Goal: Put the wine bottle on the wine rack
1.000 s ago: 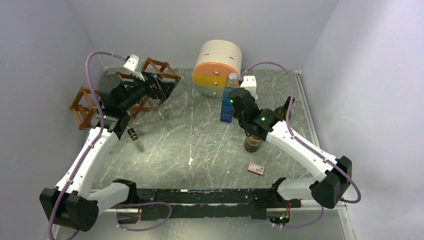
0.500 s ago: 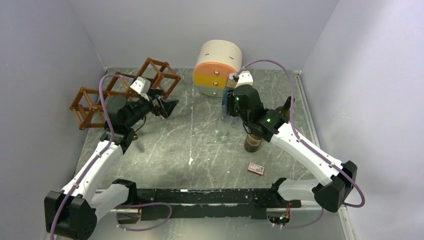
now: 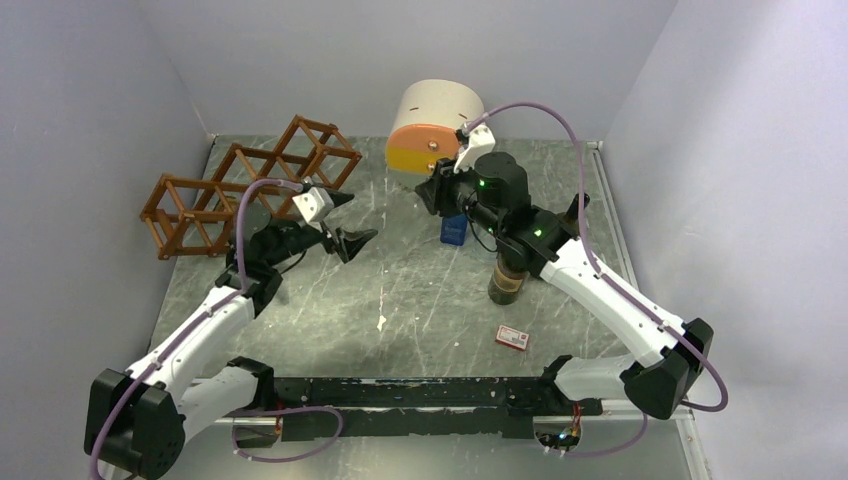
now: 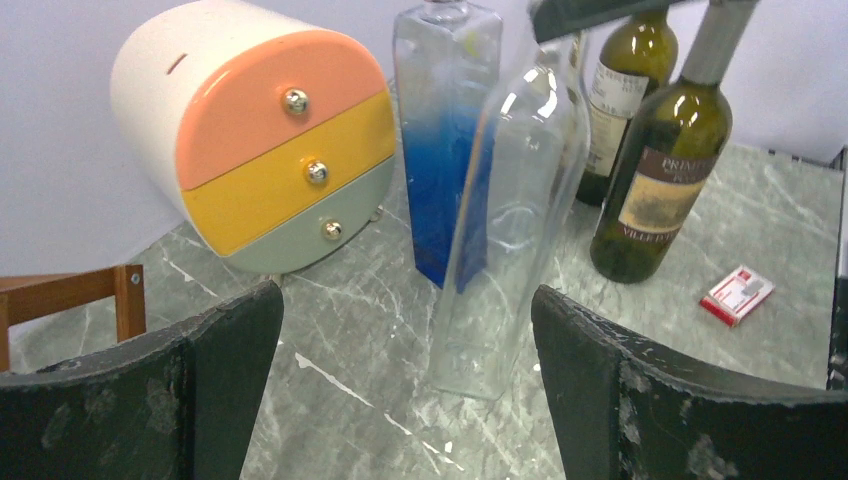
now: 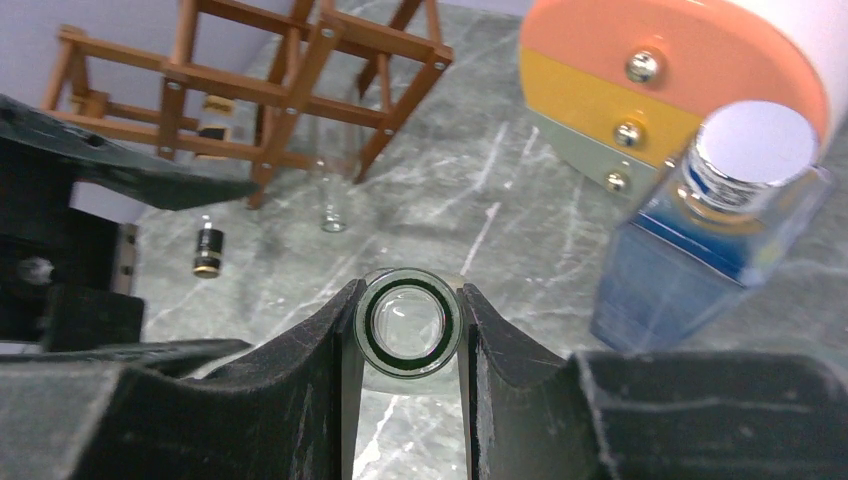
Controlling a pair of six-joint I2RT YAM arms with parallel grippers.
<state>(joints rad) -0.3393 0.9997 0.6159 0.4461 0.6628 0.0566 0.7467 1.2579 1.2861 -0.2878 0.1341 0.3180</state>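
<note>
Right fingers (image 5: 320, 365) clamped on neck of clear wine bottle (image 4: 505, 230), bottle tilted, left fingers (image 4: 200, 390) spread wide facing it, wine rack (image 3: 250, 172) rear-left.

From above I see the wine rack (image 3: 218, 184) along the left rear of the grey table (image 3: 400, 290), its diamond cells facing across the surface. My left gripper (image 3: 348, 220) hangs just off the rack's right end, apart from it, with its jaws spread wide and pointing right. My right gripper (image 3: 438, 192) sits in front of the cream-and-orange drawer cabinet (image 3: 440, 105), aimed left, jaws close together. What they grip I cannot tell from up here. A blue bottle (image 3: 452, 232) stands just beneath it. A dark bottle (image 3: 506, 280) stands under my right forearm, and another bottle (image 3: 573, 212) stands beyond that arm. A small red-and-white box (image 3: 512, 338) lies nearer me.
</note>
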